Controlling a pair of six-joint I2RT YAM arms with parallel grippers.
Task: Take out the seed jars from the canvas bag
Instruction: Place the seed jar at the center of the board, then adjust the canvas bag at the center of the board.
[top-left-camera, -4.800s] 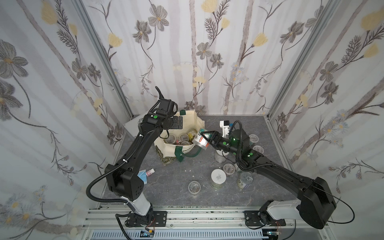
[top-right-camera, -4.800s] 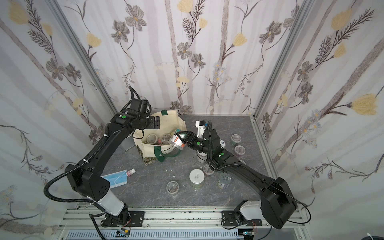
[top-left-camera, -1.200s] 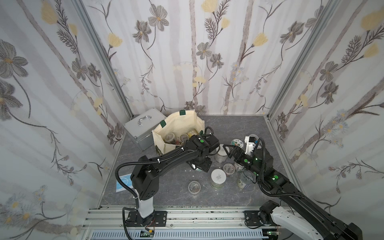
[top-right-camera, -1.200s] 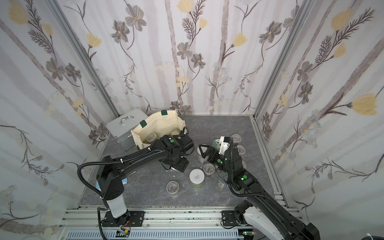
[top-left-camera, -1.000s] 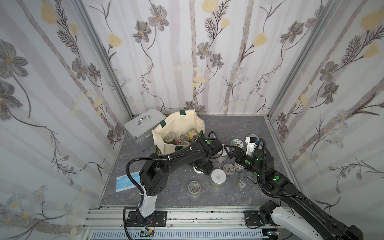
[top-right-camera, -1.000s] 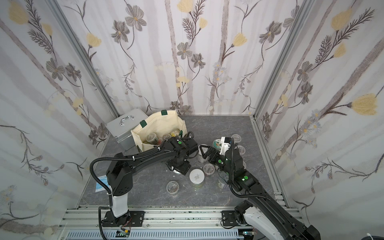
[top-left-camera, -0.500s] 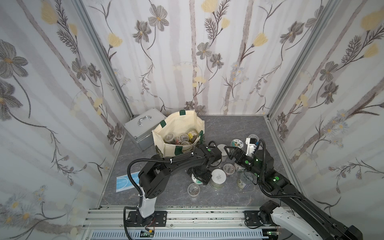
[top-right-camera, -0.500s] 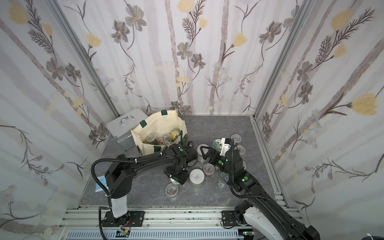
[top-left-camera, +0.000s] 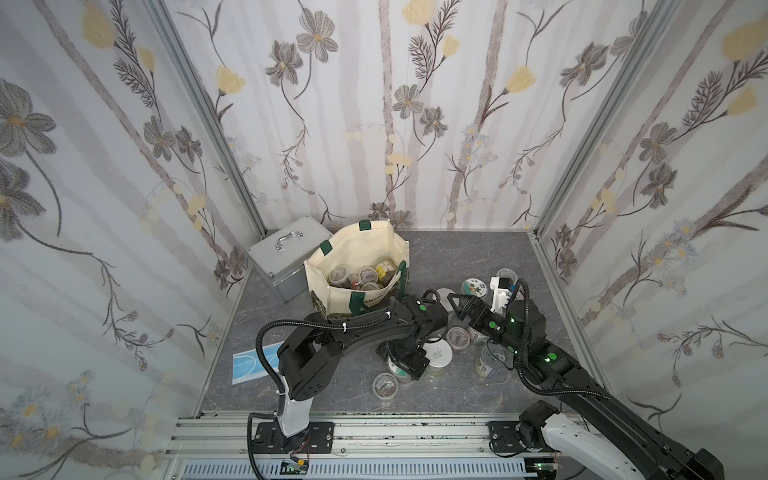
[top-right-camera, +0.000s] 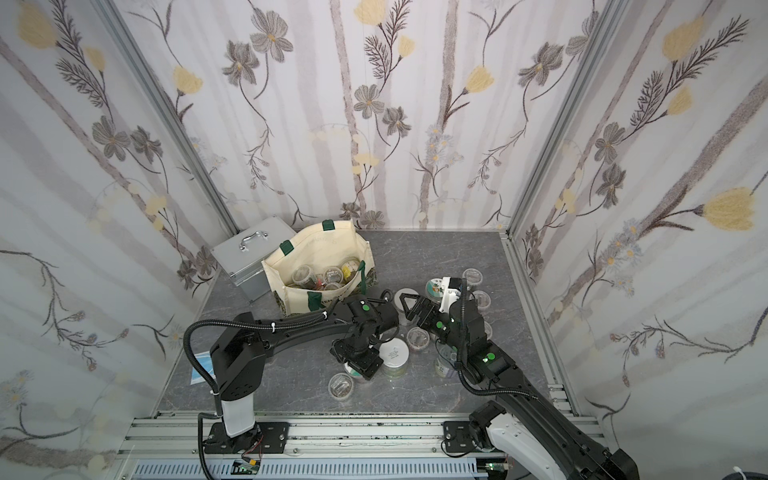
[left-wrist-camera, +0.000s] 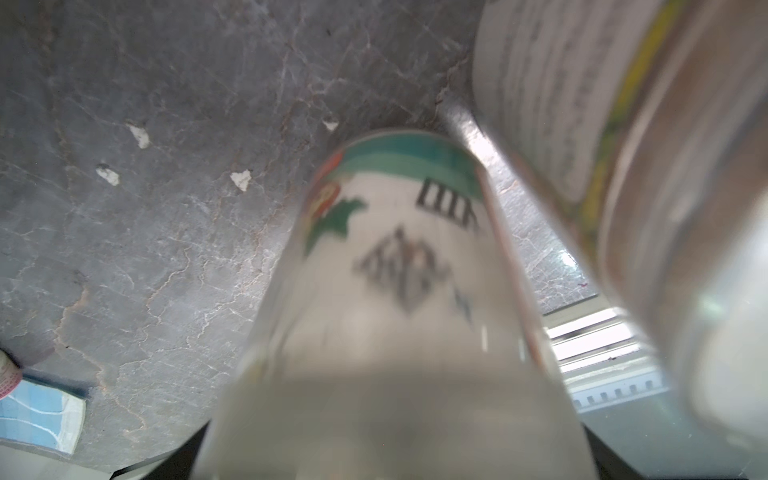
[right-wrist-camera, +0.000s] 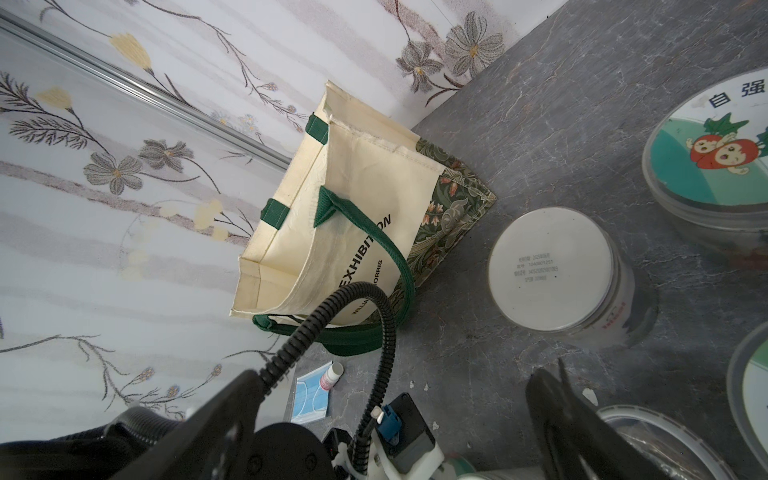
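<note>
Left of the right gripper (top-left-camera: 459, 305), its jaws spread wide and empty, seed jars (top-left-camera: 357, 276) are seen inside the canvas bag (top-left-camera: 353, 249). Nearer the front, a sticker-lidded jar (left-wrist-camera: 395, 270) is straddled by the left gripper (top-left-camera: 405, 365); its grip cannot be told.

Right arm (top-left-camera: 519, 330), jaws wide apart

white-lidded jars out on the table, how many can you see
2. One white-lidded jar stands between the canvas bag and the right gripper; the other stands nearer the front, beside the left gripper. More may be hidden inside the bag.
</note>
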